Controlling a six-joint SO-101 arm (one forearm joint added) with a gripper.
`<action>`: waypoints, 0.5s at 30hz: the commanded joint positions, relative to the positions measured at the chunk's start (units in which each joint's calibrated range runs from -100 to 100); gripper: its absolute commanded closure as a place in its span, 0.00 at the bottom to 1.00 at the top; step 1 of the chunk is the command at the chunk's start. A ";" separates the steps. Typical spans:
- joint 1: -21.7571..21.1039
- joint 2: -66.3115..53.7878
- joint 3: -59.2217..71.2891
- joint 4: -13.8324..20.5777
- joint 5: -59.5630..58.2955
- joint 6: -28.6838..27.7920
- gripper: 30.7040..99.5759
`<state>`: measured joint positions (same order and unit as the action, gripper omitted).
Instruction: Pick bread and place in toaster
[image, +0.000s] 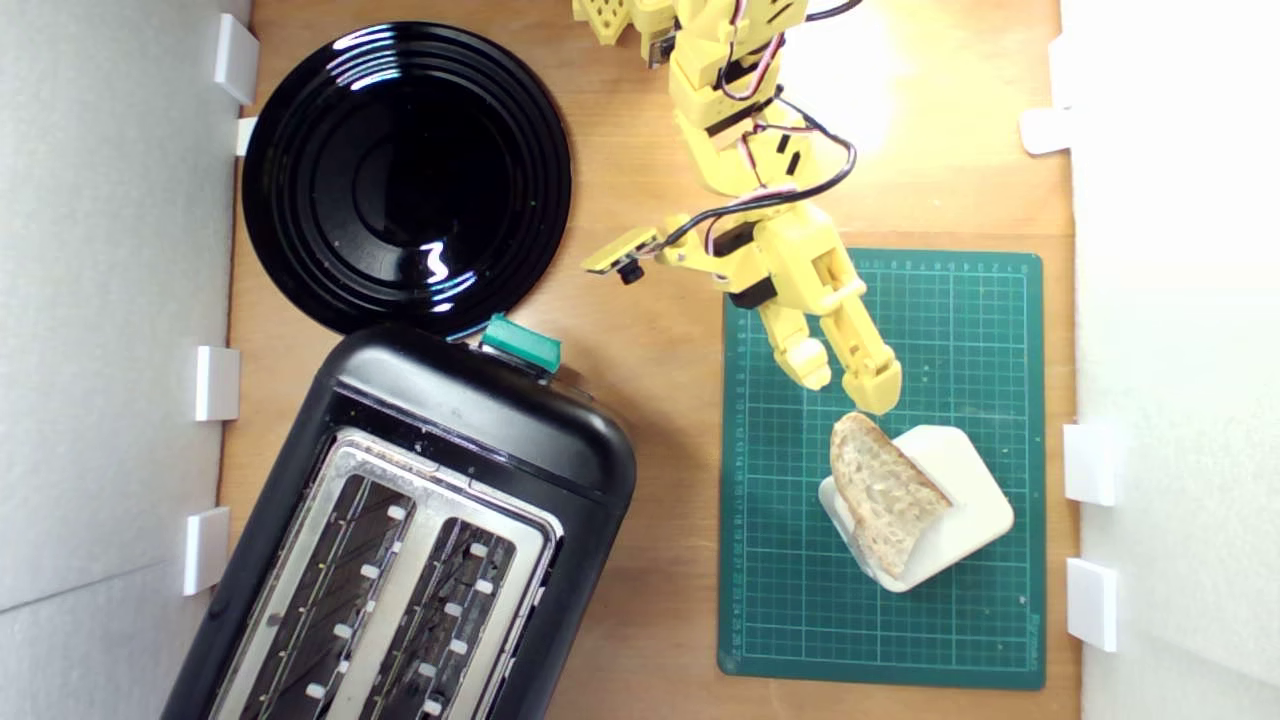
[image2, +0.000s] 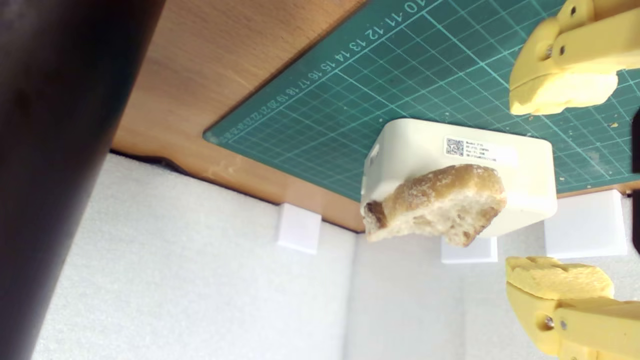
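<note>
the wooden surface (image: 650, 420) carries everything, walled in by white foam panels on both sides. largest on it is the toaster (image: 420, 540), black with a silver top, set at an angle at the exterior view's lower left with both long slots facing up, probably so a slice can be dropped straight in; its lower end is cut off by the frame edge, and its teal lever (image: 520, 345) sits at the end nearest the black plate (image: 405, 175). at the exterior view's right lies the green cutting mat (image: 960, 620), and on it a cream block (image: 965, 505) that props the bread (image: 885, 495) up on a slant. that lean likely leaves the crust edge raised off the mat, easier to grasp than a slice lying flat. the gripper (image: 845, 388) hovers just beside the bread's rounded end with its jaws apart and nothing between them; the wrist view shows bread well clear of both fingertips (image2: 560, 92). the block's label is too small to read, and the dark mass along one side of the wrist view is hard to identify.
</note>
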<state>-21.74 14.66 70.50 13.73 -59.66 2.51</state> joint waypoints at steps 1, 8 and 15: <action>-0.26 0.07 -3.82 -0.58 -1.77 -0.08 0.11; -0.26 4.06 -8.45 -0.58 -1.86 -0.02 0.11; -0.26 5.14 -11.45 -0.58 -1.77 -0.02 0.12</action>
<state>-21.74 20.71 62.18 13.73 -59.83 2.51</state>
